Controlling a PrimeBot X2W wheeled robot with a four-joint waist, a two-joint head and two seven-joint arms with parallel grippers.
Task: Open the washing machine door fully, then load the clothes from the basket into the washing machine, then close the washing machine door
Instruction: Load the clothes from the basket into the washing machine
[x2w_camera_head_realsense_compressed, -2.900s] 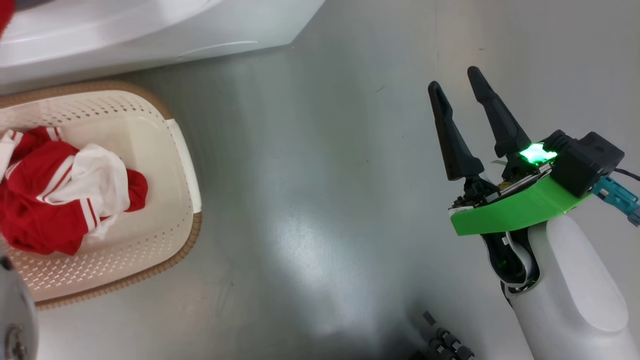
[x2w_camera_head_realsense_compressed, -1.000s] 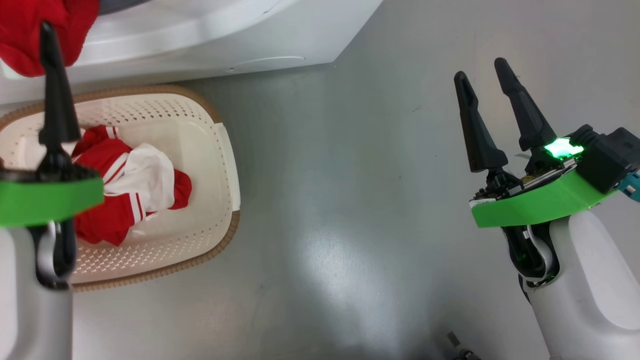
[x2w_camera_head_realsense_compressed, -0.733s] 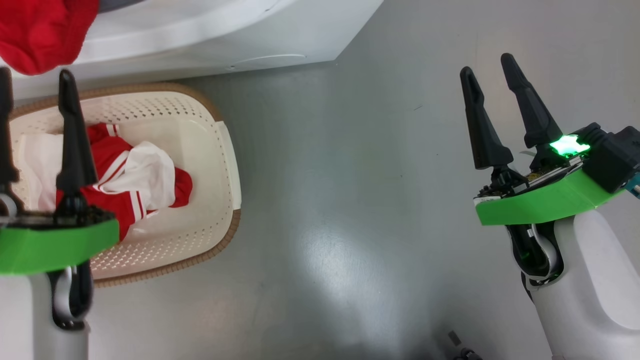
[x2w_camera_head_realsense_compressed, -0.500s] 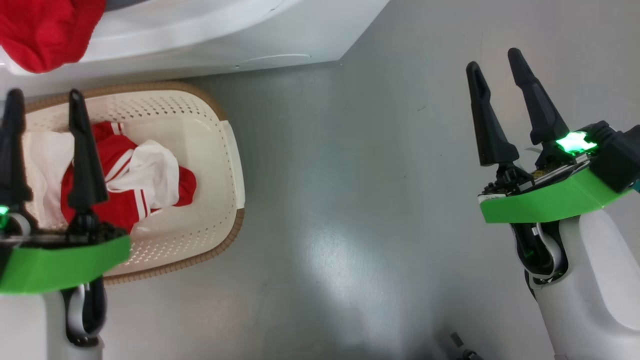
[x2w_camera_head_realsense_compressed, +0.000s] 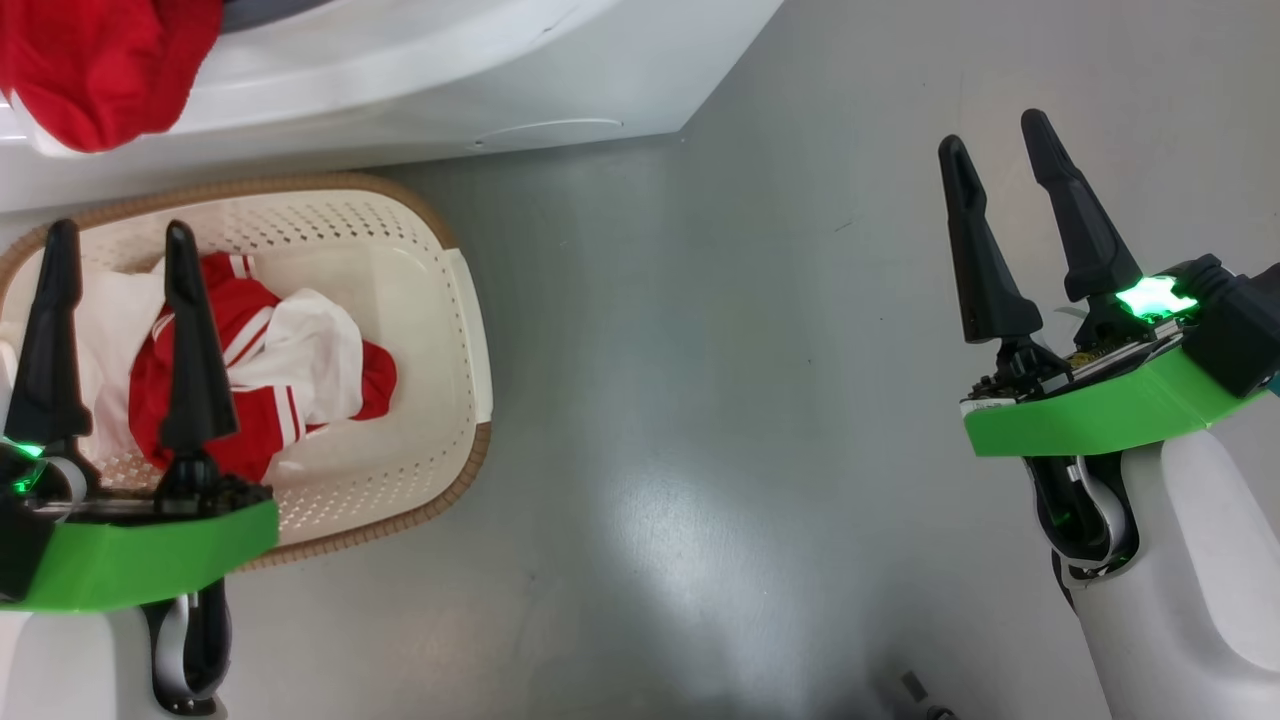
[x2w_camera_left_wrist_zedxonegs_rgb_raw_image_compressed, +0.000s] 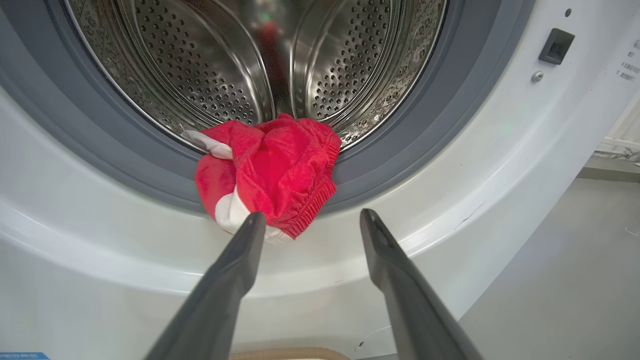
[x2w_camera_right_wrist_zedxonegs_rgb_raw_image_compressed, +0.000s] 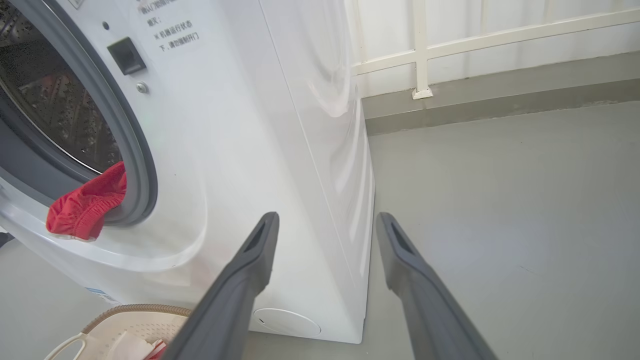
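Observation:
The washing machine (x2w_camera_head_realsense_compressed: 420, 80) stands with its steel drum (x2w_camera_left_wrist_zedxonegs_rgb_raw_image_compressed: 225, 65) exposed; its door is out of view. One white-trimmed red piece of the clothes (x2w_camera_left_wrist_zedxonegs_rgb_raw_image_compressed: 270, 175) hangs over the grey gasket, half out of the drum. A red-and-white striped garment (x2w_camera_head_realsense_compressed: 280, 370) lies in the cream basket (x2w_camera_head_realsense_compressed: 445, 300) on the floor before the machine. My left gripper (x2w_camera_head_realsense_compressed: 120, 235) hovers open and empty above the basket, its fingers pointing at the hanging garment. Off to the right, my right gripper (x2w_camera_head_realsense_compressed: 992, 135) hangs open and empty over bare floor.
Grey floor (x2w_camera_head_realsense_compressed: 700, 400) stretches between the basket and my right arm. The machine's right corner with its round service flap (x2w_camera_right_wrist_zedxonegs_rgb_raw_image_compressed: 287, 322) sits just ahead of my right gripper (x2w_camera_right_wrist_zedxonegs_rgb_raw_image_compressed: 327, 216). A white railing (x2w_camera_right_wrist_zedxonegs_rgb_raw_image_compressed: 420, 50) and a low kerb run behind.
My left gripper has drawn back from the drum opening to a spot over the basket, still open and empty. The red garment stays on the gasket. The right arm holds its place.

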